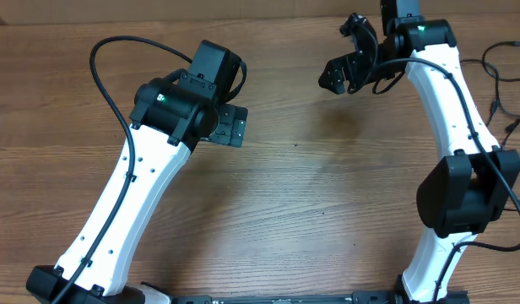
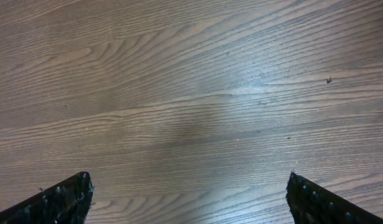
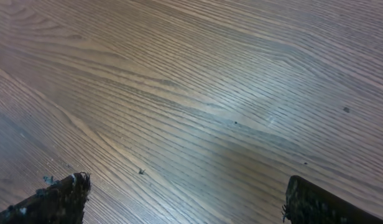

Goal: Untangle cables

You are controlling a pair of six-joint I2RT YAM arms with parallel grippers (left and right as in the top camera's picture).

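Thin black flexible cables (image 1: 494, 80) lie just right of the white right arm (image 1: 446, 93). Nearest you, well left of that arm, your left gripper (image 2: 188, 186) gapes wide, empty; farther back its right gripper (image 3: 185, 186) gapes too. Reach outward, pinching one strand only.

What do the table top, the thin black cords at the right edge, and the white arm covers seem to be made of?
The table looks like wood or wood-look laminate: brown grain lines, soft sheen. The cables seem plastic-coated: thin, matte black, bending loosely. The white arm covers are probably hard plastic: smooth, slightly glossy.
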